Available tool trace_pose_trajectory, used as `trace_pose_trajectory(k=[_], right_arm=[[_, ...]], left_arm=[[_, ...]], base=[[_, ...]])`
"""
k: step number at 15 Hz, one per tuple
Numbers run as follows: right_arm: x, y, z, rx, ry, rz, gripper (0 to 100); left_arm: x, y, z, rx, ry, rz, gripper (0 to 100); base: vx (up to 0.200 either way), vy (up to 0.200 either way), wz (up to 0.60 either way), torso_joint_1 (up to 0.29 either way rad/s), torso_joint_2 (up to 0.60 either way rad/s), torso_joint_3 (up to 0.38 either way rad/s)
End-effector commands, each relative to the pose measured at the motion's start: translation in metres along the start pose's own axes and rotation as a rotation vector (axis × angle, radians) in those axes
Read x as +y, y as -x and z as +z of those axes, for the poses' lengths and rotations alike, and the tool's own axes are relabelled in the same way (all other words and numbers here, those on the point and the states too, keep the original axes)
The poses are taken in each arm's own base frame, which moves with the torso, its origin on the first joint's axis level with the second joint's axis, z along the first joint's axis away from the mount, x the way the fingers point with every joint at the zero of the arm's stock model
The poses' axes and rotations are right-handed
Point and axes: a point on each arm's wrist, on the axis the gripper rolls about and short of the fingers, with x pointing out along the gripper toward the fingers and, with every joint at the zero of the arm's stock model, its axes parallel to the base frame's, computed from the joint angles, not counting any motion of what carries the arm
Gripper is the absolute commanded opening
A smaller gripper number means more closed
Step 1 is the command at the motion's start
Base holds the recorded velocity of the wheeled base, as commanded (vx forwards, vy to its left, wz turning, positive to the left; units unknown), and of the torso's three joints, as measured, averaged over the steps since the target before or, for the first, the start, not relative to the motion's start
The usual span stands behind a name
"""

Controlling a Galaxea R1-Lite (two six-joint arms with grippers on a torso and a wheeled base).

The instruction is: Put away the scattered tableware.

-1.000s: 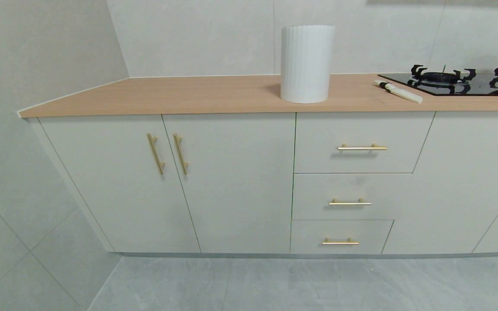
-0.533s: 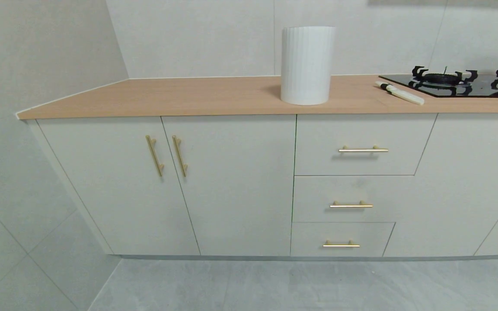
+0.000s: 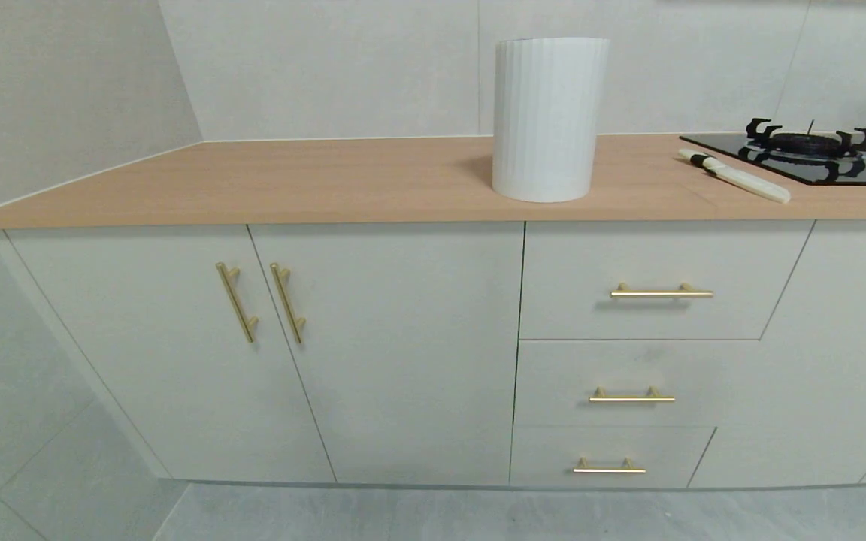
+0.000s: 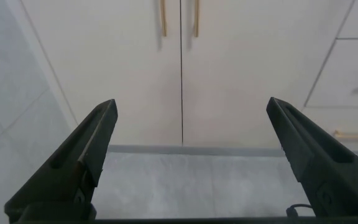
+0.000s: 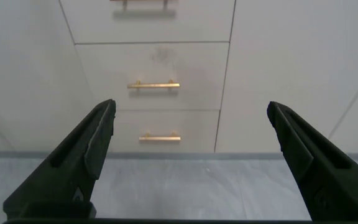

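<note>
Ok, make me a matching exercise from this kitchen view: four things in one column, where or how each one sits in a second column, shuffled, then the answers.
Things
1. white ribbed canister
2. knife
3. hob
4. paired door handles

Places or states
A. vertical gold bars below the worktop
B. lying flat on the worktop, just beside the black glass
C. standing upright on the worktop, above the drawers
D. set into the worktop at the far right

Pairs: 1-C, 2-B, 3-D, 4-A
</note>
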Motion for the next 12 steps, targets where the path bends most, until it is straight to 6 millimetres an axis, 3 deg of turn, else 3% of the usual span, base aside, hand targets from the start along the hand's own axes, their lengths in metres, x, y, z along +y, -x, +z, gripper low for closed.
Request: trace_pose_trajectory(k=[1, 12], right_arm=[[0.0000, -0.0002, 0.0000, 0.002, 0.000, 0.000, 100], [0.0000, -0.0002, 0.0000, 0.002, 0.000, 0.000, 100]], left_arm=[[0.0000, 0.0000, 0.0000, 0.000, 0.000, 0.000, 100], [0.0000, 0.0000, 0.0000, 0.000, 0.000, 0.000, 100]], base=[[0.200, 0.000, 0.00, 0.002, 0.00, 0.007], [0.200, 0.000, 0.00, 0.003, 0.00, 0.002]])
